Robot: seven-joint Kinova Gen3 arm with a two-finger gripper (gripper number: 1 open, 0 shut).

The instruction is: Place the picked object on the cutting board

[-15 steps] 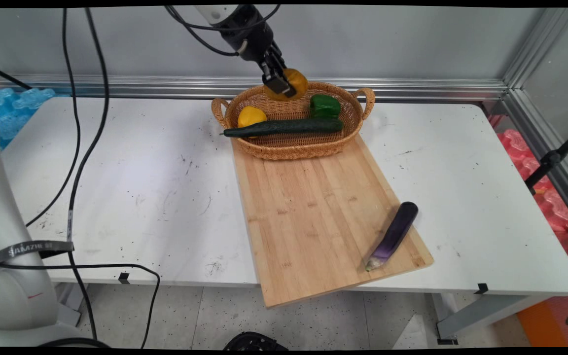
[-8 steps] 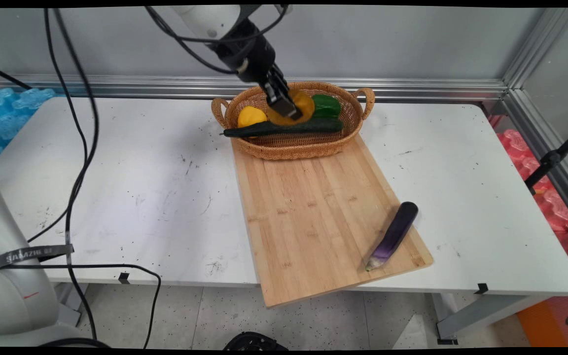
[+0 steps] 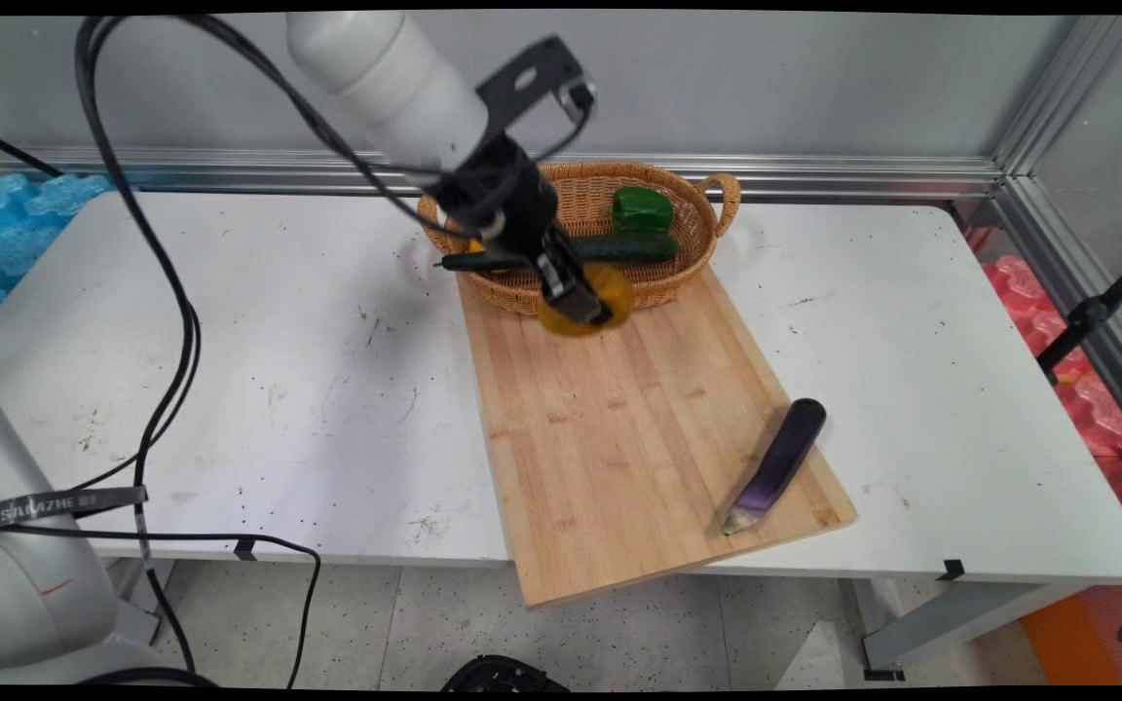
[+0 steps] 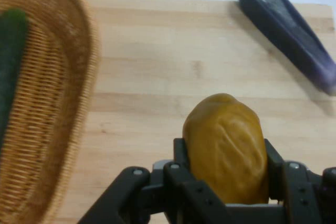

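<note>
Gripper (image 3: 582,302) clamps a potato (image 4: 227,148), hanging above the board (image 3: 619,428) just beside the basket (image 3: 688,248). Cucumber (image 3: 619,247) and green pepper (image 3: 641,208) lie in the basket; an eggplant (image 3: 777,462) lies at the board's near right corner. The potato is not set down.

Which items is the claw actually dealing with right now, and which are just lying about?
In play:
claw, shut on the orange potato
cutting board, below it

Lying about:
eggplant, on the board
basket
cucumber and green pepper, in the basket
</note>
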